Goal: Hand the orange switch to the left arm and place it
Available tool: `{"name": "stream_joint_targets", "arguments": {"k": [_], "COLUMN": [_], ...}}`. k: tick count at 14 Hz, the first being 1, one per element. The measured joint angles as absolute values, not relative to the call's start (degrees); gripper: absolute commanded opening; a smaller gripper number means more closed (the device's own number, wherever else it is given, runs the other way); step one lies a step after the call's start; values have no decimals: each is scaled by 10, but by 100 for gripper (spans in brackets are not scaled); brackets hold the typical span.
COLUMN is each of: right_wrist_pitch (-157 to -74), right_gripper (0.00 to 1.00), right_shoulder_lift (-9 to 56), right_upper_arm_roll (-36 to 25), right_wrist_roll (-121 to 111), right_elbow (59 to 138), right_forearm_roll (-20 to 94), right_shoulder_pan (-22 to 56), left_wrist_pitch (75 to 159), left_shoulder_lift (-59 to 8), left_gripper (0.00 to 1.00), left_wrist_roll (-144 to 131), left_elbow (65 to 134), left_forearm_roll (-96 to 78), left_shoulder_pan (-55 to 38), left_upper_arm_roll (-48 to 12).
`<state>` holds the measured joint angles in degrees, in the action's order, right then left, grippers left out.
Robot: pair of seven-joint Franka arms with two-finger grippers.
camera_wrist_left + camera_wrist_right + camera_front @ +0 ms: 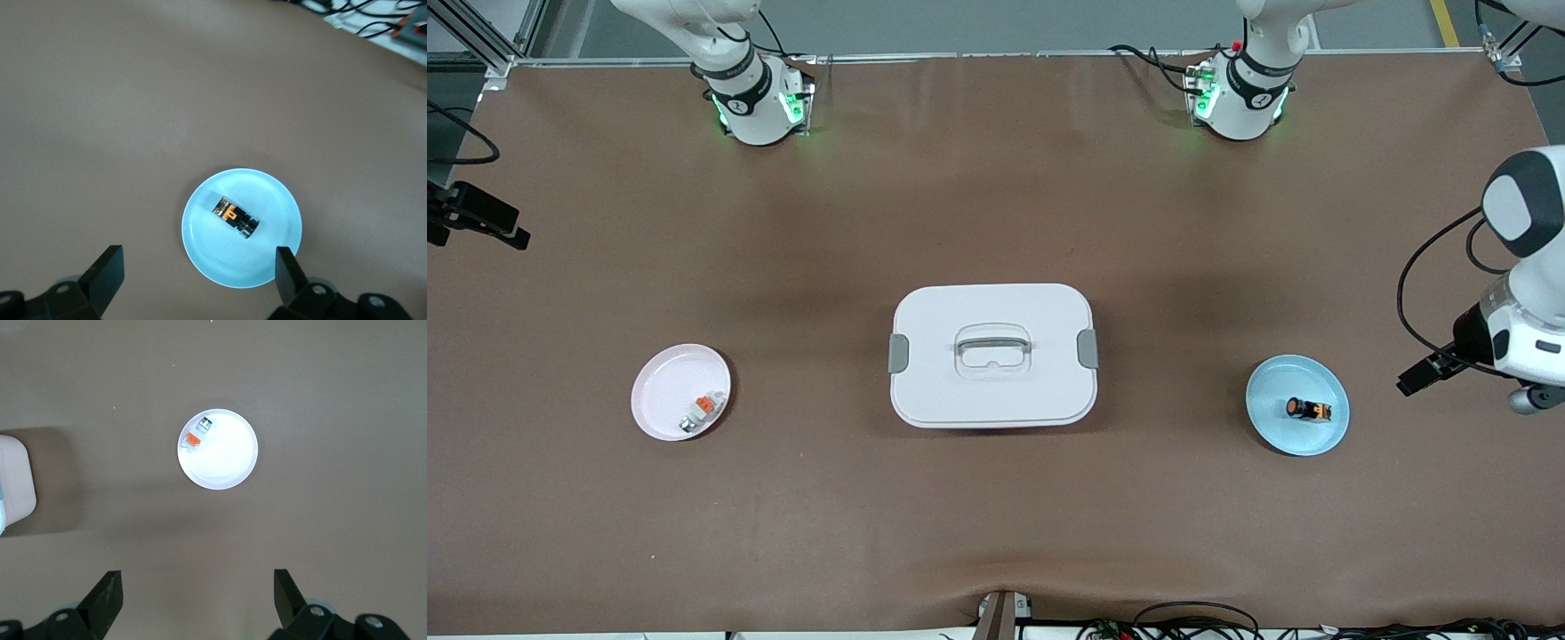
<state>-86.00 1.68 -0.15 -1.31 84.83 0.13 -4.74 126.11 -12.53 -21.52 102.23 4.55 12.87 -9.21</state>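
Nearest me, I see the orange switch [1308, 409], a stubby cylinder lying on its side in a smooth round blue plate [1270, 425] toward the left arm's end of the table. The left gripper [200, 275] hangs above that plate, jaws spread wide and empty. The right gripper [198, 593], equally wide and empty, hangs above a glossy white plate [230, 457] holding what looks like a small grey-and-orange piece [198, 433], with the rounded white box [993, 356] between the plates.

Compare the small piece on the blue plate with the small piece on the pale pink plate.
The black cylindrical orange switch lies on its side near the middle of the round light blue plate, toward the left arm's end. The small white-grey piece with an orange tab is paler, blockier and sits near the rim of the round pale pink plate, toward the right arm's end. Both are tiny, carry orange, and lie untouched.
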Motion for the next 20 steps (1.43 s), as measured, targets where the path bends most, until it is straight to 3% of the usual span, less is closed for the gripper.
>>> {"name": "stream_joint_targets", "arguments": {"k": [7, 13, 20], "right_wrist_pitch": [-861, -861, -862], "right_gripper": [100, 100, 100], "right_shoulder_lift": [17, 17, 17], "right_upper_arm_roll": [-1, -1, -1], "right_wrist_roll": [-13, -13, -12], "right_elbow": [848, 848, 848], "right_forearm_roll": [2, 2, 2], "right_shoulder_pan": [-47, -48, -48], "left_wrist_pitch": [1256, 1133, 1097], "left_shoulder_lift": [-55, -47, -25], "left_gripper": [100, 100, 100], "left_wrist_roll": [-176, -102, -92], "left_elbow": [1022, 947, 929], "left_forearm_roll": [28, 26, 17], "left_shoulder_pan": [127, 128, 128], "left_upper_arm_roll": [-102, -108, -110]}}
